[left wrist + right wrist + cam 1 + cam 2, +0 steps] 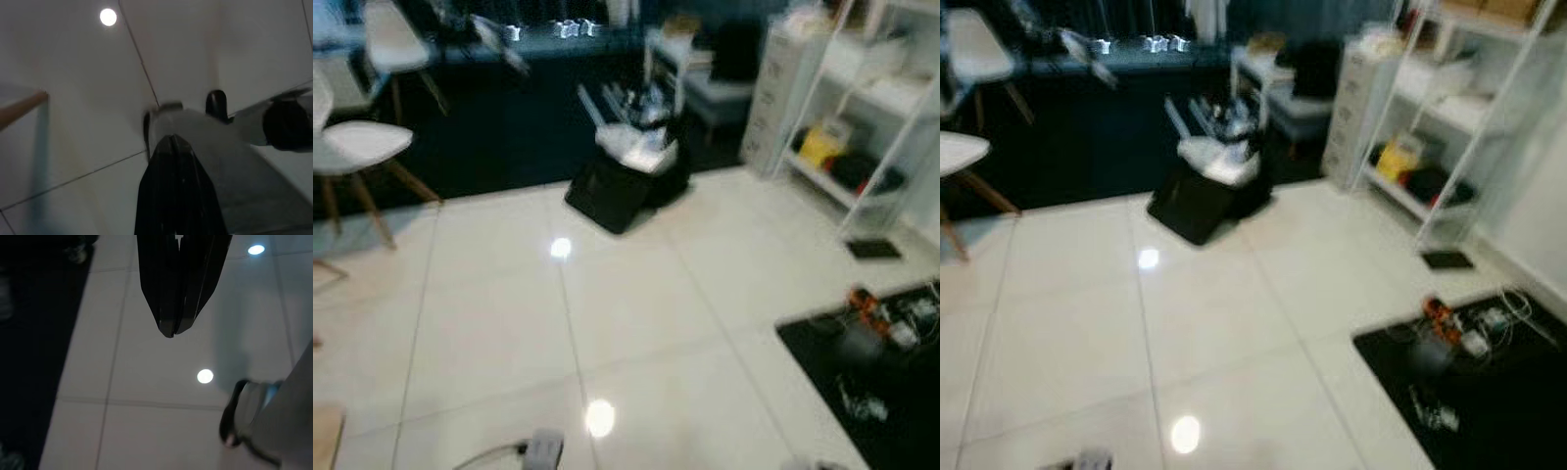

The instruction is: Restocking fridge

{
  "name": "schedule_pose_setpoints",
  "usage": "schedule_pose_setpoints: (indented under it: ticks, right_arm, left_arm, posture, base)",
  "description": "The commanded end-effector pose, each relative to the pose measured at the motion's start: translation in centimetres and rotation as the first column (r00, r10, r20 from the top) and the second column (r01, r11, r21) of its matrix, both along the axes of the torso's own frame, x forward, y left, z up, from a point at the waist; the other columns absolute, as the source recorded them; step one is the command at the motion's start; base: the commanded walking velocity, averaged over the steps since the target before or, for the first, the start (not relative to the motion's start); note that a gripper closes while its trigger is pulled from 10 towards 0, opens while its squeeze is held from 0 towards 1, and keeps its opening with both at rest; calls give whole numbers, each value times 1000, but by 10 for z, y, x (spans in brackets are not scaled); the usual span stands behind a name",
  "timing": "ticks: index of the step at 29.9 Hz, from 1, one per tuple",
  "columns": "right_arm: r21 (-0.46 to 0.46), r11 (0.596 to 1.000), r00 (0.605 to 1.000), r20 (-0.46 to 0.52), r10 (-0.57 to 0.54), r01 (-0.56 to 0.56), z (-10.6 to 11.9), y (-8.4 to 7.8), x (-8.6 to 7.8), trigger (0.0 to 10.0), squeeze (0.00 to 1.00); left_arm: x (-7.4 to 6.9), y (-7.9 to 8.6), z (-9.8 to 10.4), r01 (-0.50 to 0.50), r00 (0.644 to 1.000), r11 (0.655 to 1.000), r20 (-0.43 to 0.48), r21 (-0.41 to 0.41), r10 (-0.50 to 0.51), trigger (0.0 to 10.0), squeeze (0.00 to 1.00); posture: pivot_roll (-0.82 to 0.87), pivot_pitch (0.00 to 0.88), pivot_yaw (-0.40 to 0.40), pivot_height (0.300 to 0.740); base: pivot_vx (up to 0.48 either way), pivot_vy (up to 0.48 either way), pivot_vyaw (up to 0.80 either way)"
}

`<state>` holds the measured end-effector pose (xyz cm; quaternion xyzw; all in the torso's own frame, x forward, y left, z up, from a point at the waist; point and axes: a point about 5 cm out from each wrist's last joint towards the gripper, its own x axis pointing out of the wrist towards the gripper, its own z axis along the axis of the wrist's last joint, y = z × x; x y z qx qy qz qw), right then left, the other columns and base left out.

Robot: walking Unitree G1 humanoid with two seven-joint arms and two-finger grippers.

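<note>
The robot is walking over a white tile floor toward a black bag with both arms hanging, the left gripper and right gripper pinched closed on nothing, and no fridge or food is showing, so how it handles cannot be told.

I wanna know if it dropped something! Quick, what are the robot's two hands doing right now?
Left end effector: fingers closed together, holding nothing, hanging over the white floor tiles.
Right end effector: closed too, empty, above the tiles.
</note>
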<state>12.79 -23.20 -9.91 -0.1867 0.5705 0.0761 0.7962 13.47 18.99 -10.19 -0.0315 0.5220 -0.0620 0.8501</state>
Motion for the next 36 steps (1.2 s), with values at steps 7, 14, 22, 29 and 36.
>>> schedule_pose_setpoints:
  ticks: [7,14,22,29,36]
  right_arm:
    - [10,1000,1000,-8,11,-11,-2,5,-2,10000,0]
    - [11,1000,1000,-6,7,-7,-2,6,-2,10000,0]
    - [12,1000,1000,-5,5,-5,-2,6,-2,10000,0]
    - [11,1000,1000,-4,2,-2,-2,6,-2,10000,0]
    - [14,1000,1000,-2,-2,2,-2,6,-2,10000,0]
  left_arm:
    - [-8,-2,-3,7,999,1000,-35,-2,-7,10000,0]
    - [-8,-1,-3,6,999,1000,-34,-2,-6,10000,0]
    - [-8,-1,-3,4,999,1000,-33,-3,-4,10000,0]
    - [-8,-1,-3,4,999,1000,-35,-1,-4,10000,0]
    - [-8,-1,-3,4,999,1000,-34,-1,-4,10000,0]
  posture:
    - [44,0,-47,740]
    - [43,0,-48,740]
    - [43,0,-47,740]
    - [42,0,-46,740]
    - [42,0,-43,740]
  base:
    - [361,0,0]
    - [363,0,0]
    - [361,0,0]
    - [361,0,0]
    - [363,0,0]
